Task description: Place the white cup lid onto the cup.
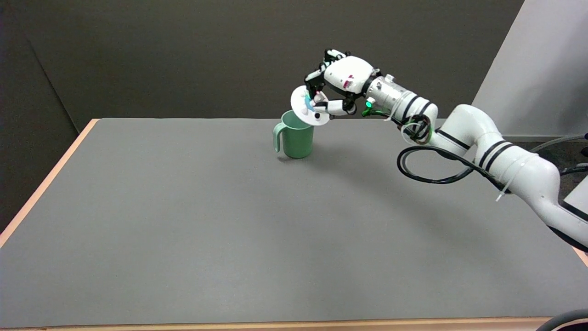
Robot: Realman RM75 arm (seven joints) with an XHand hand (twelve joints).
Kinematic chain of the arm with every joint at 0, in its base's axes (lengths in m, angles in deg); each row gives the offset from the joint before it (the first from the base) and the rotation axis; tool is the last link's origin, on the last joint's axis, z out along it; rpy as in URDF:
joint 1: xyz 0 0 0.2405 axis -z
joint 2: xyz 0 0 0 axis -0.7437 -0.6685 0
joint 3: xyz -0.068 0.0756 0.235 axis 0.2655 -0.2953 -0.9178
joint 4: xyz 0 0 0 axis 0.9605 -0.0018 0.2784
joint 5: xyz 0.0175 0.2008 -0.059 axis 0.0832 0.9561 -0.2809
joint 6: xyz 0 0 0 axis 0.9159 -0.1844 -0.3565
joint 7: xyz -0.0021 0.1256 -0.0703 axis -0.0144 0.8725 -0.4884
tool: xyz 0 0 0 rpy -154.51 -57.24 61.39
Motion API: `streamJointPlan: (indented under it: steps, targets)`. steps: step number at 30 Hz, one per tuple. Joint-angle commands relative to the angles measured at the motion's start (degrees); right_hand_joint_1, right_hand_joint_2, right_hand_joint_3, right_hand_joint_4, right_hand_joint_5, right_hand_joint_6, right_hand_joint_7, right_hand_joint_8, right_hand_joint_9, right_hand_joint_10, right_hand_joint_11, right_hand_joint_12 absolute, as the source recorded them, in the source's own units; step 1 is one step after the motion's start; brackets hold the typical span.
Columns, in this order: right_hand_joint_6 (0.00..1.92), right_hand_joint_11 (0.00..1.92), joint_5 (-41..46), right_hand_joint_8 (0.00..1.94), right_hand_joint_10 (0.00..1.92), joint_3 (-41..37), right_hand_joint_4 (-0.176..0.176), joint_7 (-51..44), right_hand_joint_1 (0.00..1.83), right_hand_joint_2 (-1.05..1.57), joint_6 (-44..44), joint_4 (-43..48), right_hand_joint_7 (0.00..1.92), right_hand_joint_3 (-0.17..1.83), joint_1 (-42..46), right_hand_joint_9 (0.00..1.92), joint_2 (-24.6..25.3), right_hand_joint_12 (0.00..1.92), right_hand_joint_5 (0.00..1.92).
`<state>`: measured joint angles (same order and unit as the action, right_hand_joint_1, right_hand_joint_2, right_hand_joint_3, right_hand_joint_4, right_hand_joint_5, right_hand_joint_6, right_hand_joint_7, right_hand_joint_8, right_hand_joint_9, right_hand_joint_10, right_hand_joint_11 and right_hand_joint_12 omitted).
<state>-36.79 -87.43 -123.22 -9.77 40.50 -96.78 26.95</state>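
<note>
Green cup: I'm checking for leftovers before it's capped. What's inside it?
Only a strip of the green plastic handled cup's inner wall shows. The round white lid, held tilted by the right hand, covers the rest.

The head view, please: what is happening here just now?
The robot's right hand holds the white cup lid in its fingers, tilted, just above the green cup. The cup stands upright on the grey table, its handle to the picture's left. The lid is not yet seated on the cup.
</note>
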Motion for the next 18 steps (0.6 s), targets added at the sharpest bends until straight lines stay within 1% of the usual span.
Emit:
streamJointPlan:
  steps: [1, 5, 7, 10, 14, 15, 16, 18]
  targets:
    - [1.42, 0.0, -6.5, 0.62, 0.89, 1.7, 0.176, -2.5, 0.88, 1.18, 4.4, -1.5, 0.7, 0.17, -5.5, 0.49, 5.1, 1.35, 0.69]
    - [1.43, 0.0, -8.9, 0.62, 0.87, 2.0, 0.173, -2.5, 0.88, 1.18, 5.6, -1.4, 0.7, 0.18, -6.8, 0.5, 6.7, 1.34, 0.69]
    - [1.43, 0.0, -10.3, 0.61, 0.86, 3.9, 0.174, -2.5, 0.87, 1.18, 7.5, -1.6, 0.7, 0.18, -8.1, 0.5, 7.4, 1.34, 0.69]
    - [1.44, 0.0, -12.3, 0.61, 0.84, 7.4, 0.176, -2.5, 0.87, 1.19, 11.0, -1.9, 0.7, 0.18, -9.4, 0.52, 7.9, 1.36, 0.68]
    - [1.43, 0.01, -12.5, 0.58, 0.82, 7.7, 0.176, -2.5, 0.87, 1.17, 11.8, -1.1, 0.71, 0.21, -9.8, 0.54, 8.3, 1.43, 0.68]
    - [0.83, 0.02, -12.6, 0.54, 0.8, 7.6, 0.123, -2.5, 0.82, 0.95, 11.9, -1.0, 0.71, 0.48, -9.8, 0.55, 8.3, 1.41, 0.67]
    - [0.55, 0.03, -12.5, 0.52, 0.79, 7.6, 0.098, -2.3, 0.79, 0.84, 12.2, -0.9, 0.71, 0.6, -9.9, 0.55, 8.3, 1.4, 0.66]
    - [0.56, 0.05, -12.7, 0.52, 0.77, 7.9, 0.101, -1.4, 0.8, 0.82, 14.3, -0.8, 0.72, 0.62, -10.3, 0.58, 8.4, 1.4, 0.66]
